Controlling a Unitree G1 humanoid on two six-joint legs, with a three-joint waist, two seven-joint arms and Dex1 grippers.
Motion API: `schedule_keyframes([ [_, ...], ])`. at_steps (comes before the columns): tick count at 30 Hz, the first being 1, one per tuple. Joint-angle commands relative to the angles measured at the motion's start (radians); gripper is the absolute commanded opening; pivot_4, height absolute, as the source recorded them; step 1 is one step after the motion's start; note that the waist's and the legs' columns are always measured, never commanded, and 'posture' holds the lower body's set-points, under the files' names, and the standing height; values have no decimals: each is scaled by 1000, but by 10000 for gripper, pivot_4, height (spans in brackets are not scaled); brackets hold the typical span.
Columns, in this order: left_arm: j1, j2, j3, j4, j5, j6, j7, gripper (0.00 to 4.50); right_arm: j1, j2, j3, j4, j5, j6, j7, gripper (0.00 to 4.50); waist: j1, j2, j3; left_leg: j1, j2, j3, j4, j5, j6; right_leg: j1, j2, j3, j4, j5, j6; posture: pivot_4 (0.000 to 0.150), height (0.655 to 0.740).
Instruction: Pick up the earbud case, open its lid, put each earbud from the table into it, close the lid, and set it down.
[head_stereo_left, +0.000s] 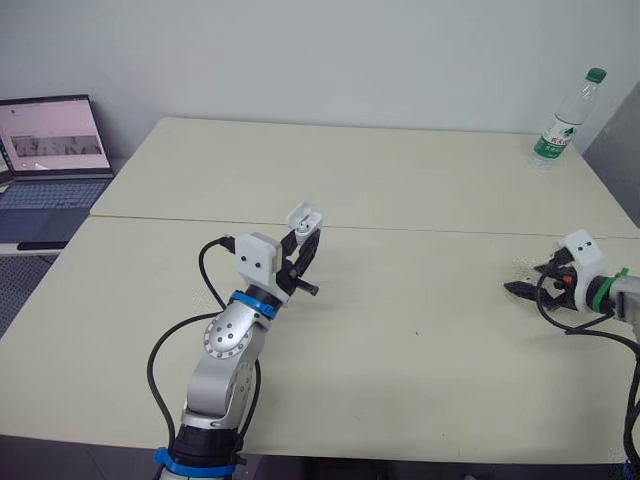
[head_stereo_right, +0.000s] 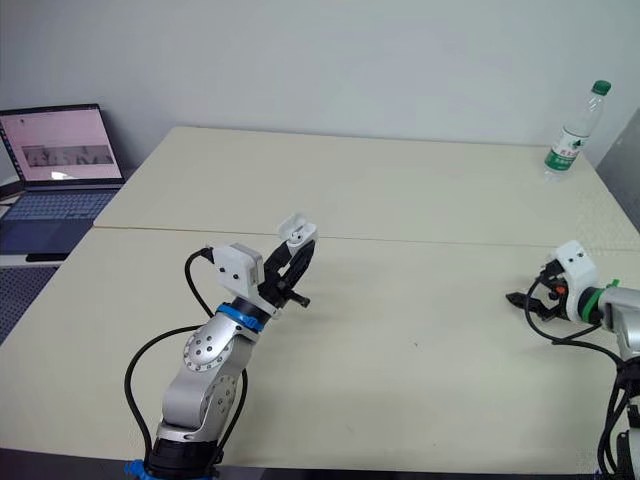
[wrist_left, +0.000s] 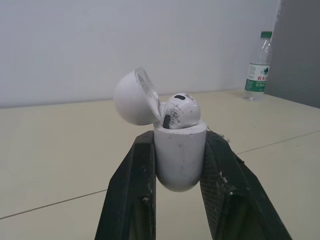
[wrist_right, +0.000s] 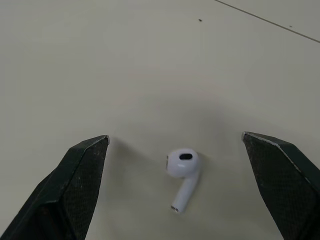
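My left gripper (head_stereo_left: 304, 240) is raised over the middle of the table and shut on the white earbud case (wrist_left: 179, 157). The case's lid (wrist_left: 134, 97) stands open, and one earbud (wrist_left: 181, 111) sits in it. A second white earbud (wrist_right: 182, 172) lies on the table between the fingertips of my right gripper (wrist_right: 175, 145). That right gripper (head_stereo_left: 530, 278) is open, low over the table at the right side. The case also shows as a small white shape (head_stereo_right: 298, 231) above the left gripper's fingers.
A clear water bottle with a green cap (head_stereo_left: 568, 118) stands at the far right of the table. An open laptop (head_stereo_left: 52, 150) sits on a lower surface to the left. A seam (head_stereo_left: 450, 230) runs across the table between the two tabletops.
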Motion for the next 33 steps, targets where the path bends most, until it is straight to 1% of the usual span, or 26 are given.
schedule_keyframes([
  [1, -21, -2, 1, -33, -4, -10, -4, 7933, -6, -12, -47, -21, 9, 23, -26, 44622, 0, 0, 0, 0, 0, 0, 0, 0, 0, 0, 0, 0, 0, 0, 0, 1500, 7400],
  [6, -30, 2, 2, -28, -5, -9, -10, 7933, -2, 6, -46, -27, 3, 23, -29, 44622, 0, 0, 0, 0, 0, 0, 0, 0, 0, 0, 1, 0, 1, 0, 0, 1500, 7400],
  [8, -29, 6, 7, -28, -7, -10, -12, 7933, 5, 10, -41, -32, -1, 17, -27, 40946, 0, 0, 0, 0, 0, 0, 0, 0, 0, 0, 1, 0, 1, 0, 0, 1500, 7400],
  [10, -26, 8, 9, -32, -7, -8, -11, 7933, 25, 2, -25, -38, -24, -15, -21, 35195, 1, 0, 0, 0, 0, 0, 0, 0, 0, 0, 1, 0, 1, 0, 0, 1500, 7400],
  [16, -13, 6, 1, -45, -5, -6, -4, 7933, 57, -4, -14, -17, -62, -96, -19, 13078, 1, 0, 0, 1, -1, 0, 1, 0, 0, 1, 1, 0, 1, 0, 1, 1500, 7400],
  [17, -12, 5, 0, -46, -5, -5, -3, 7933, 56, -1, -17, -16, -62, -98, -21, 10596, 1, 0, 0, 1, -1, 0, 1, 0, 0, 1, 1, 0, 1, 0, 1, 1500, 7400],
  [18, -12, 6, 0, -46, -5, -6, -3, 7933, 56, 2, -18, -18, -61, -99, -23, 6633, 1, 0, 0, 1, -1, 0, 1, 0, 0, 1, 1, 0, 1, 0, 1, 1500, 7400],
  [19, -13, 5, 0, -46, -6, -6, -3, 7933, 54, 4, -18, -20, -61, -99, -25, 3990, 1, 0, 0, 1, -1, 0, 1, 0, 0, 1, 1, 0, 1, 1, 1, 1500, 7400],
  [25, -22, 7, 0, -38, -8, -7, -9, 7933, 46, 4, -20, -13, -59, -105, -29, 3963, 1, 0, 0, 1, 0, 0, 2, 0, 0, 2, 1, 0, 1, 1, 1, 1500, 7400],
  [28, -22, 9, 0, -38, -8, -7, -12, 7933, 52, -7, -16, -13, -53, -107, 6, 3963, 1, 0, 0, 1, -1, 0, 2, 0, 0, 2, 1, 0, 1, 1, 1, 1500, 7400],
  [30, -17, 10, -2, -40, -8, -7, -15, 7933, 60, -40, 10, -28, -67, -150, 72, 3963, 1, 0, 0, 1, -1, 0, 2, 0, 0, 2, 1, 0, 1, 1, 1, 1500, 7400],
  [33, -12, 11, -3, -43, -11, -5, -19, 7933, 22, -113, 64, -6, -102, -245, 214, 3963, 1, 1, 0, 1, -1, 0, 2, 0, 0, 1, 1, 0, 1, 1, 1, 1500, 7400],
])
